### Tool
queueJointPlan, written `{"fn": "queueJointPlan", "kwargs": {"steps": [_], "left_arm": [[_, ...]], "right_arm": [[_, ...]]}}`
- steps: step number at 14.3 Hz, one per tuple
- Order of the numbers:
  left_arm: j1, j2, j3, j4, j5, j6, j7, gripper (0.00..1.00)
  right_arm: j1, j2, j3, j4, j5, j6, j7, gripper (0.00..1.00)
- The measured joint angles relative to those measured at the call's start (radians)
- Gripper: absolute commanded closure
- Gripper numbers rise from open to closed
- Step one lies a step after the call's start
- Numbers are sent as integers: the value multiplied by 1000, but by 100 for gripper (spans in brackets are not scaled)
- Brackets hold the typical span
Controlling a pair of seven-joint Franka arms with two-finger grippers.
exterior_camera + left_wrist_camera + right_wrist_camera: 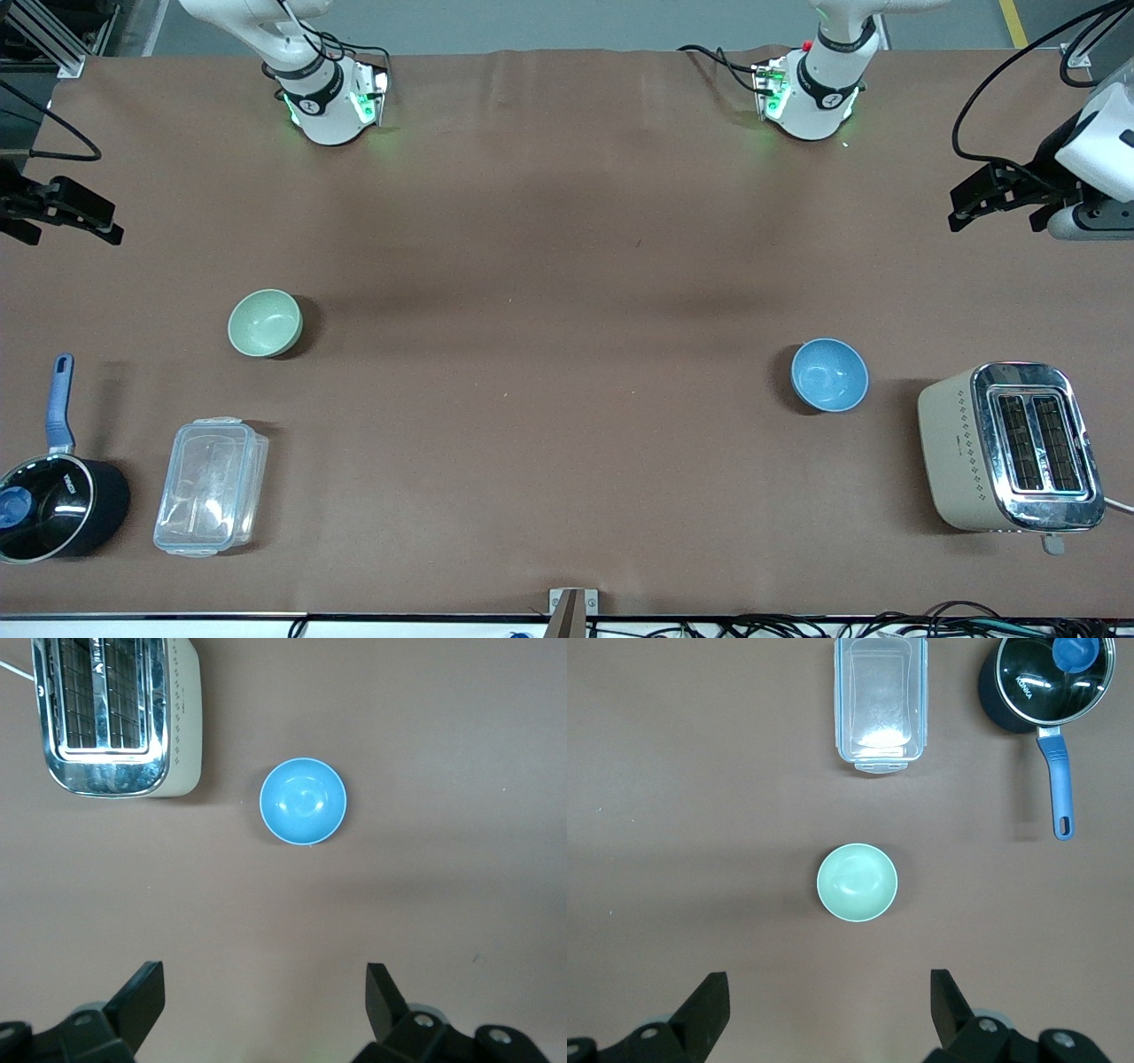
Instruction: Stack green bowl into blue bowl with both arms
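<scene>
Nothing grasped yet. Green bowl point(265, 322) sits upright on the table point(549, 292) toward the right arm's end; blue bowl point(829, 375) sits upright toward the left arm's end, well apart from it and a bit nearer the front camera. Both look empty.

Right gripper point(824, 1014) is up high over bare table next to the green bowl, fingers point(709, 1001) spread wide, holding nothing. Left gripper point(264, 1003) is likewise high over the table by the blue bowl, fingers point(383, 992) released and empty. In the front view both grippers sit at the frame edges and are partly cropped, so I'm going by the wrist views for finger state.

Risks from here:
- Bowls are smooth and round with thin rims; a rim pinch that lands off-centre could tip or skid the green bowl instead of lifting it.
- Long carry across the table, so a weak grip could let it slip on the way.
- Toaster point(1010, 447) stands just beside the blue bowl; a wide approach from the left arm could clip it.
- Clear container point(211, 486) and black saucepan point(55, 503) lie nearer the camera than the green bowl, less likely in the way.
- If the blue bowl isn't steadied, the drop-in could shove it.
</scene>
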State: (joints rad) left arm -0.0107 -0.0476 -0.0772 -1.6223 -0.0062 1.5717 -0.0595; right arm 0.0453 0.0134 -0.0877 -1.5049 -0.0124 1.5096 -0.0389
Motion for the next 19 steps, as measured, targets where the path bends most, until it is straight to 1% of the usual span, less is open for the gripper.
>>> {"fn": "queueJointPlan", "kwargs": {"steps": [5, 8, 10, 11, 13, 15, 17, 18, 19], "left_arm": [[7, 4, 0, 3, -13, -26, 0, 0], [16, 55, 4, -19, -22, -22, 0, 0], [17, 104, 5, -78, -22, 69, -3, 0], [20, 126, 6, -129, -22, 151, -4, 0], [23, 162, 6, -244, 1, 346, -4, 0], [24, 213, 6, -330, 26, 501, -4, 0], [24, 282, 6, -356, 31, 595, -4, 1], [24, 316, 6, -358, 31, 635, -4, 4], [25, 348, 6, -360, 31, 674, -4, 10]], "right_arm": [[0, 0, 0, 0, 0, 0, -1, 0], [0, 19, 0, -2, 0, -1, -43, 0], [0, 50, -1, -19, 0, 6, -79, 0], [-1, 64, -2, -48, 0, 33, -87, 0], [-5, 83, -21, -144, -2, 135, -113, 0], [-12, 94, -78, -280, -2, 286, -193, 0], [-20, 97, -138, -435, 0, 462, -269, 0], [-25, 97, -160, -514, 3, 551, -295, 0], [-27, 96, -176, -589, 5, 639, -310, 0]]}}
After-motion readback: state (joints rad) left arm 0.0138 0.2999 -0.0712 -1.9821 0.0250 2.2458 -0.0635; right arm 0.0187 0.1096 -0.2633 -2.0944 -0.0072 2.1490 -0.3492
